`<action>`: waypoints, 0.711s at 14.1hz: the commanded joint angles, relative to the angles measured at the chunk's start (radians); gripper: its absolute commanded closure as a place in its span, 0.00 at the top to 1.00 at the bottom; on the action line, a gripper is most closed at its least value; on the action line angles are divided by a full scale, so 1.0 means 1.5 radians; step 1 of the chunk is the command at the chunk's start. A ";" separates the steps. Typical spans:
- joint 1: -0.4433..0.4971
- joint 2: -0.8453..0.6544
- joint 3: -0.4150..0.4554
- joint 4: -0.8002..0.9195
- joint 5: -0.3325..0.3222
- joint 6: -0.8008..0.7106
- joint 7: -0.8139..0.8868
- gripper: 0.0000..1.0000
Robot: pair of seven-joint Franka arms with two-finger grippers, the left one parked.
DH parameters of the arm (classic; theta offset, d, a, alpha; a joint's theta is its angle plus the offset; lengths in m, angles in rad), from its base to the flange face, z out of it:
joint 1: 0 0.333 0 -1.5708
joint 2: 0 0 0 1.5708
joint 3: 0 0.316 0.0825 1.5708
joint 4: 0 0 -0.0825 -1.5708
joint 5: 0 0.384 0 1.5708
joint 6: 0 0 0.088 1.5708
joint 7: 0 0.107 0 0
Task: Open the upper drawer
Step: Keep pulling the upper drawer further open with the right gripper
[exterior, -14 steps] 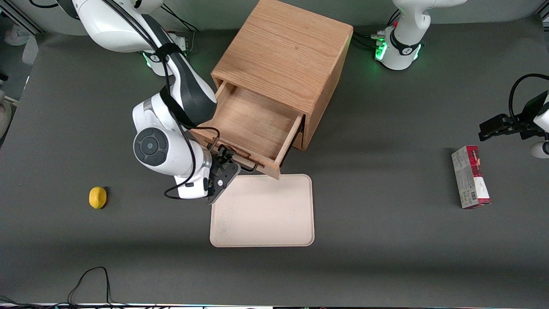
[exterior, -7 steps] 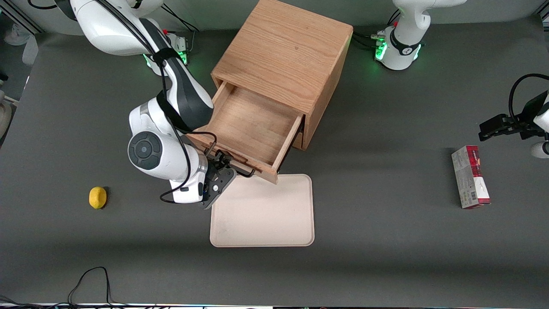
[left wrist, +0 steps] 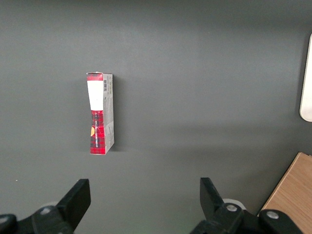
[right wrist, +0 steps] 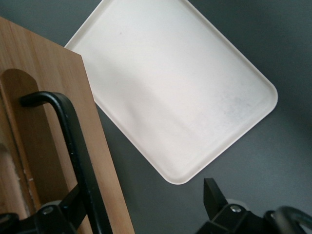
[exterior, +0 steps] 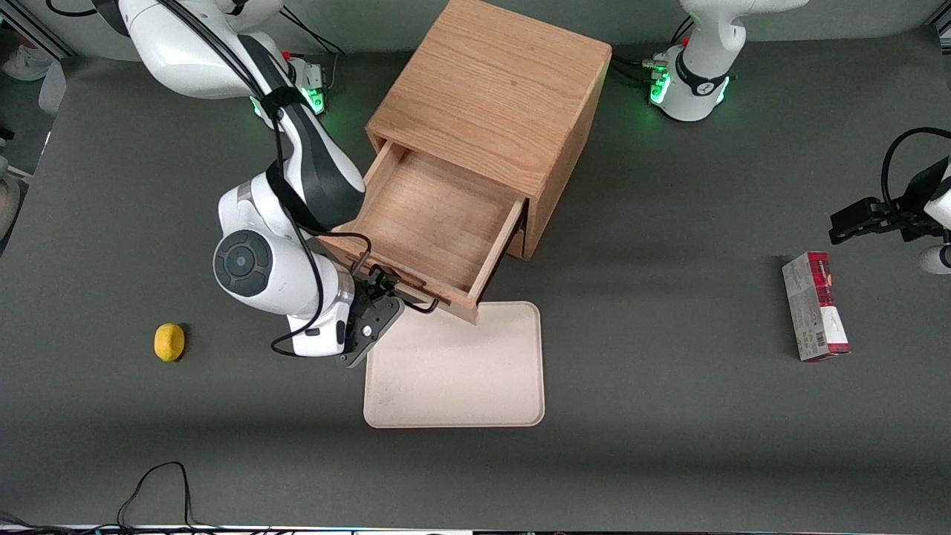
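Note:
The upper drawer of the oak cabinet stands pulled well out, its inside bare. Its thin black wire handle runs along the drawer front nearest the front camera. My right gripper is at that handle, well above the table. In the right wrist view the gripper is open, its fingers wide apart; the handle passes close beside one finger, against the drawer front. The lower drawer is mostly hidden under the upper one.
A cream tray lies on the table just in front of the open drawer, also in the right wrist view. A lemon lies toward the working arm's end. A red and white box lies toward the parked arm's end.
The drawer has come a little farther out of the cabinet. My right arm and gripper have moved with its front, nearer the front camera and toward the working arm's end.

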State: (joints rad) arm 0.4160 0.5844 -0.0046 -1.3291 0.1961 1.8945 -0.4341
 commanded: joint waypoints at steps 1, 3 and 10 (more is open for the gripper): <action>-0.021 0.023 0.002 0.029 0.016 0.010 -0.018 1.00; -0.021 0.026 0.002 0.035 0.015 0.014 -0.017 1.00; -0.031 0.029 0.002 0.045 0.015 0.020 -0.016 1.00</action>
State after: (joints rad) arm 0.3842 0.6053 -0.0048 -1.3036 0.1962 1.9231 -0.4342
